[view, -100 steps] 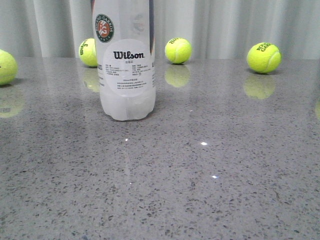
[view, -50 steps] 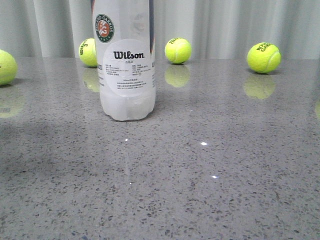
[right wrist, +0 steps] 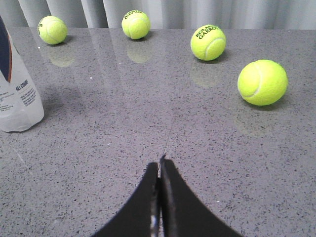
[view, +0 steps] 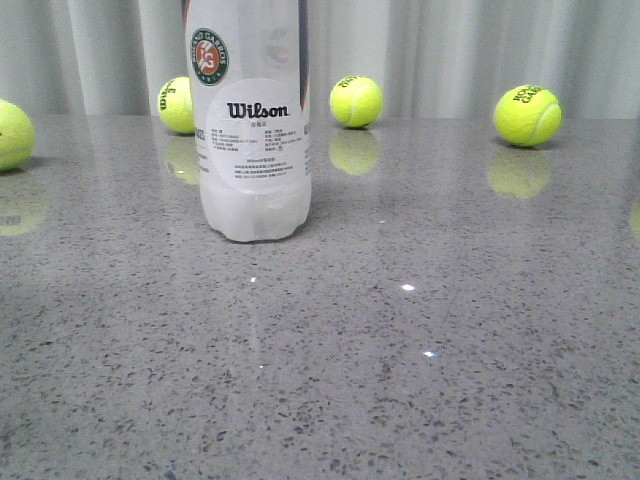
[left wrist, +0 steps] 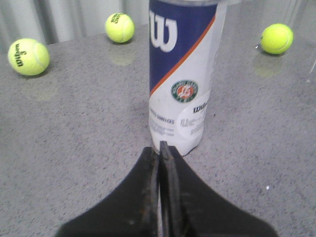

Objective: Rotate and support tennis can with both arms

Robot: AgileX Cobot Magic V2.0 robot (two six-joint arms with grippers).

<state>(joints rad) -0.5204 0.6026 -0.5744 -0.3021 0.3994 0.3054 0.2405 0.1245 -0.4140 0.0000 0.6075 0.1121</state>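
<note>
The tennis can (view: 253,130) stands upright on the grey speckled table, left of centre in the front view, its white Wilson label and round Roland Garros emblem facing the camera. The left wrist view shows its navy panel, white "W" and orange stripe (left wrist: 182,74). My left gripper (left wrist: 159,150) is shut and empty, its tips well above the table, still away from the can. My right gripper (right wrist: 159,165) is shut and empty over bare table, well to the side of the can (right wrist: 17,94). Neither gripper shows in the front view.
Yellow-green tennis balls lie along the back by the curtain: one behind the can (view: 177,104), one at centre (view: 356,101), one at right (view: 527,115), one at the far left edge (view: 12,133). A nearer ball (right wrist: 262,82) lies ahead of my right gripper.
A faint shadow on the table at the left has faded. The can and the balls have not moved.
</note>
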